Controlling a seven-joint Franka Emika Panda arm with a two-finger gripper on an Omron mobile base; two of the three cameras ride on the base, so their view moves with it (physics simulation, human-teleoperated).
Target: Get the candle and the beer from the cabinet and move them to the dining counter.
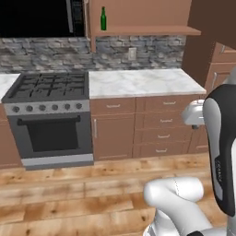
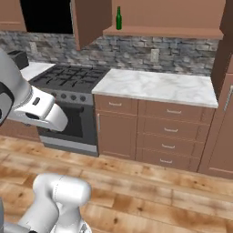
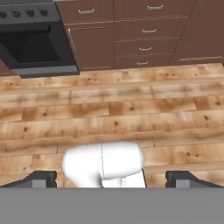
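My pincer [image 3: 112, 178] is released, tips cropped at the frame edge. Beer [image 1: 103, 19] stands in the cabinet [image 1: 138, 14], far above it; the cabinet top is cut off.

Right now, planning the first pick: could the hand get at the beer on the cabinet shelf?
Probably not yet. The beer stands high on the open cabinet shelf, past the counter, while the hand, open, hangs low over the floor. No door blocks it; driving closer should help.

Dark green beer [image 1: 103, 19] on the brown wooden cabinet [image 1: 143, 16] shelf; grey mottled stone backsplash [image 1: 46, 53]; white veined marble worktop [image 1: 143, 82]; black and grey stove [image 1: 48, 117]; brown drawers [image 1: 163, 124]; light wood-plank floor [image 1: 69, 193].
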